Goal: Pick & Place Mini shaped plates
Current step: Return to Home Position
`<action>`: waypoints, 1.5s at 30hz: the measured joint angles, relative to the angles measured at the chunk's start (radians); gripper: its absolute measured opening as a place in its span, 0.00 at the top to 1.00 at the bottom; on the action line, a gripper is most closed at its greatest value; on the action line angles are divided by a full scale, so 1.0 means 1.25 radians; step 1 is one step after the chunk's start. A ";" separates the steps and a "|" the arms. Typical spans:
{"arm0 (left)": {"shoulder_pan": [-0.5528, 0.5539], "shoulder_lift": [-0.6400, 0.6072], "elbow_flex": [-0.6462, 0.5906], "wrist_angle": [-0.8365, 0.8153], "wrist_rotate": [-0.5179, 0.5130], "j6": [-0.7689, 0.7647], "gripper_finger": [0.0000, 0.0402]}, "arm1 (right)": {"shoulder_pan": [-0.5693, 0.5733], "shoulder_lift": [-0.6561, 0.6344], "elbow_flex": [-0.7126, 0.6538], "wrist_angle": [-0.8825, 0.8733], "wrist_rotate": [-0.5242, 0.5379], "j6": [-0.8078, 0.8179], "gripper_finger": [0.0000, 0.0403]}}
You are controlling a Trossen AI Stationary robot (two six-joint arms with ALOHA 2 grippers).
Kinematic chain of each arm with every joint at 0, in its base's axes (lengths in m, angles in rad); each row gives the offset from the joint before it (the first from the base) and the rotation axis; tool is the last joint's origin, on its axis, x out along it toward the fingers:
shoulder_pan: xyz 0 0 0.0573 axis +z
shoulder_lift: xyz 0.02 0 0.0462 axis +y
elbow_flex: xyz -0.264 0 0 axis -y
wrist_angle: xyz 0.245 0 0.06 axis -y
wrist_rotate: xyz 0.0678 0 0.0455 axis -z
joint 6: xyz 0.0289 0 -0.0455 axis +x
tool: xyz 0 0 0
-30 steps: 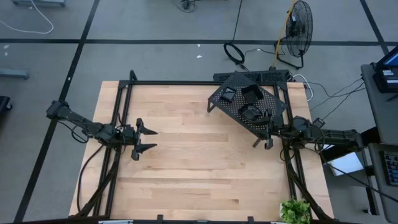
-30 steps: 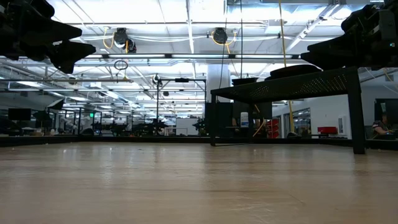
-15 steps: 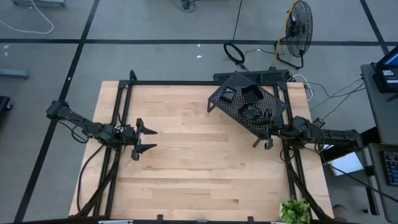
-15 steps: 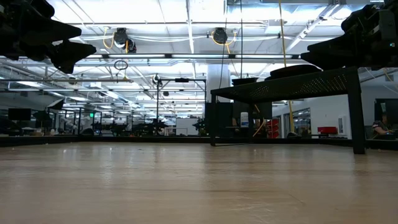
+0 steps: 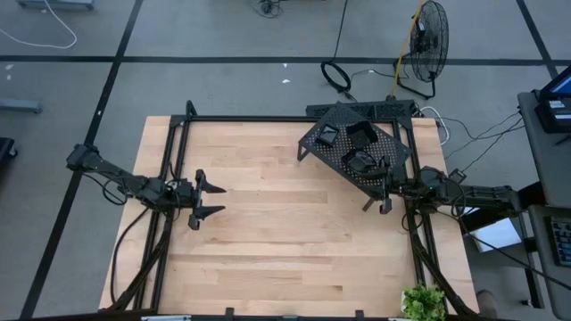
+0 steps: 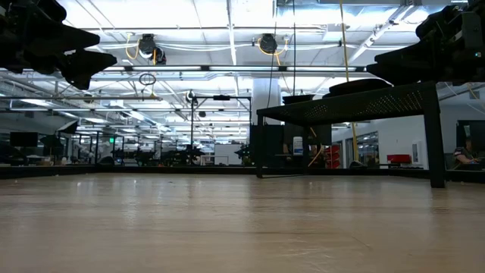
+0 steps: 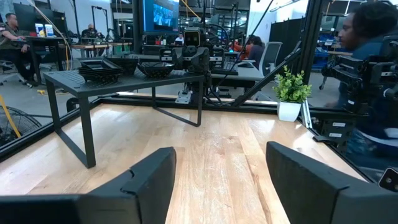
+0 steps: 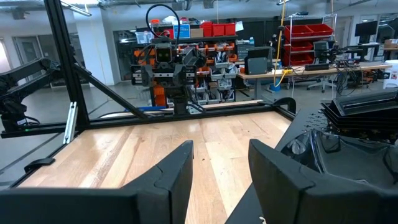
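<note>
across wooden table point(image 5: 285, 250), found black rack point(image 5: 393, 147) at far right corner with small plates point(image 5: 360, 134) stacked on top. found left gripper point(image 5: 219, 200) spread and empty above left side, right gripper point(image 5: 382, 196) spread and empty just beside rack. judged best to draw right arm back level, clear of rack legs. read no writing or brands.

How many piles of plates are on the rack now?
3, all on the rack: a small pile at its left end, a square pile beside that, and a third pile nearest the right claw. Plates within piles can't be counted.
</note>
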 joint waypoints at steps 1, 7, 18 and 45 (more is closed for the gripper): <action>0.000 0.000 0.000 0.000 0.000 0.000 0.36 | 0.000 0.000 0.000 0.000 0.000 0.000 0.64; 0.000 0.000 0.000 0.000 0.000 0.000 0.33 | 0.000 0.000 0.000 0.000 0.000 0.000 0.64; 0.000 0.000 0.000 0.000 0.000 0.000 0.38 | 0.000 0.000 0.000 0.000 0.000 0.000 0.64; 0.000 0.000 0.000 0.000 0.000 0.000 0.37 | 0.000 0.000 0.000 0.000 0.000 0.000 0.64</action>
